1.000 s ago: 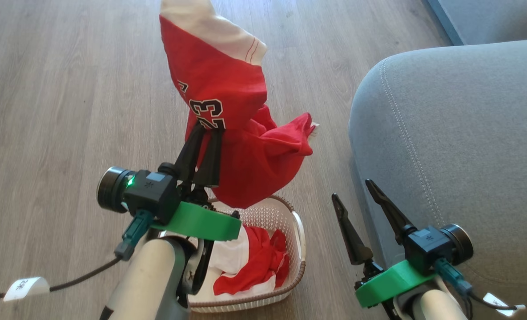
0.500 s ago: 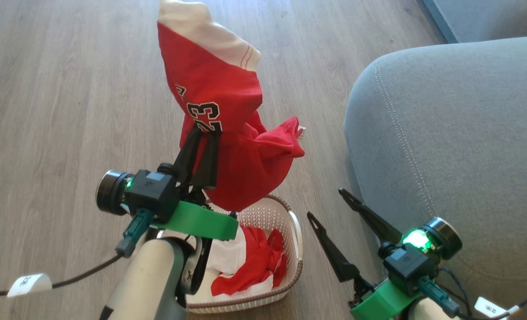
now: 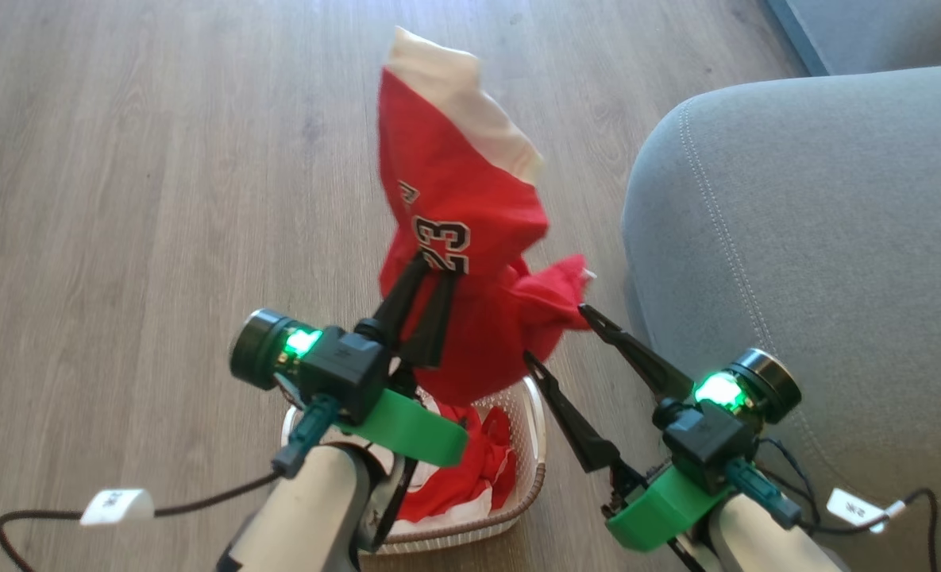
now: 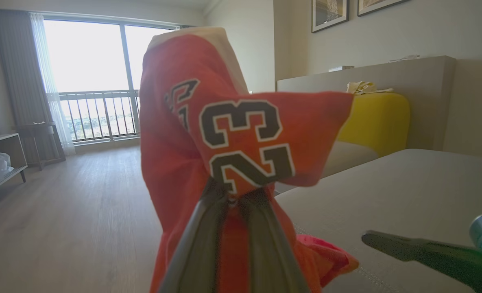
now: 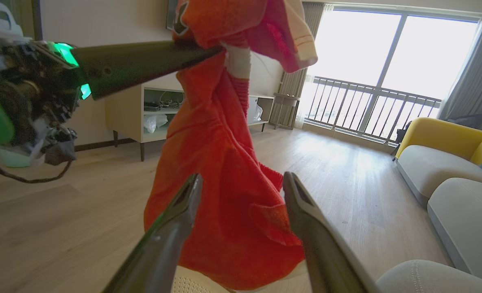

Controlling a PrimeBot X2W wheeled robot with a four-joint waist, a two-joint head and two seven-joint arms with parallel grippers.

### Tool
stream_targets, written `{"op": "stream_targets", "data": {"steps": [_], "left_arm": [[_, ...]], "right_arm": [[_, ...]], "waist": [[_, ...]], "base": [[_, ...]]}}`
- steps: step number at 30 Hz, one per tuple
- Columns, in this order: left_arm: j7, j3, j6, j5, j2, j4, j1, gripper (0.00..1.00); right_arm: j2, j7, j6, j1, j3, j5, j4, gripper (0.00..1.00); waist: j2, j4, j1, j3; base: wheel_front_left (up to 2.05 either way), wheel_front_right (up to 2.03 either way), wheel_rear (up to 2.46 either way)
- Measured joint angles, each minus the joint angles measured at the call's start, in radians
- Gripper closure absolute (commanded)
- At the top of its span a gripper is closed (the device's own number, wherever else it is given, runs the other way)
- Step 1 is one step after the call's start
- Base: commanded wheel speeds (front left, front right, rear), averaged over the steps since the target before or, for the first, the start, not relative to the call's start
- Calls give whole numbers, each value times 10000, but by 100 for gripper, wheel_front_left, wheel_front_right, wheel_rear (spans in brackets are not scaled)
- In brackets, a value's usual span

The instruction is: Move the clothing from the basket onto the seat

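left pincer [image 3: 437, 266], above the basket [image 3: 535, 445]: its two dark fingers are clamped together on a bunched fold of the jersey [image 3: 458, 183], just at the printed "23". from that grip the jersey's long axis runs top to bottom in the room. a short part with the white panel flops over above the fingertips. the longer red part hangs down, its lowest fold just above the basket's rim and clear of the floor [image 3: 121, 199]. right pincer [image 3: 555, 334]: fingers wide apart and holding nothing, pointed at the hanging red cloth from the seat's side. one fingertip is at the edge of a loose red flap; whether it touches cannot be told. in the right wrist view the cloth hangs in line with the gap between these fingers. the seat [image 3: 819, 238] lies to the robot's right of the held jersey, near but apart from it, with the right pincer between the two. the left arm carries the load; the right arm is nearer the seat. judged from this, the coming move is a sideways carry to the right, over the seat's rounded corner. a second garment [image 3: 486, 469] lies crumpled in the basket, below the left arm.
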Motion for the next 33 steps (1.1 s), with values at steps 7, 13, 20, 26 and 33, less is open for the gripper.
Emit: {"op": "stream_targets", "data": {"steps": [7, 13, 20, 26, 33], "left_arm": [[0, -761, -209, 286, 8, 61, -33, 100], [0, -1244, -355, 347, 23, 125, -71, 100], [0, -1427, -510, 345, 35, 222, -280, 100], [0, -1749, -600, 242, 36, 384, -279, 100], [0, -2021, -629, 98, 40, 451, -290, 100]], "right_arm": [[8, 0, 0, -649, 128, 38, 550, 0], [-13, 0, -2, -931, 525, -146, 1476, 0], [-255, 0, 0, -1717, 1333, -757, 2000, 0], [-151, 0, 0, -1855, 1210, -943, 2395, 0], [391, 0, 0, -1853, 777, -888, 2840, 59]], "waist": [[0, 144, 0, -17], [0, 218, 0, -42], [0, 183, 0, -29], [0, 189, 0, -33], [0, 281, 0, -15]], "base": [[0, 0, 0], [0, 0, 0], [0, 0, 0], [0, 0, 0], [0, 0, 0]]}}
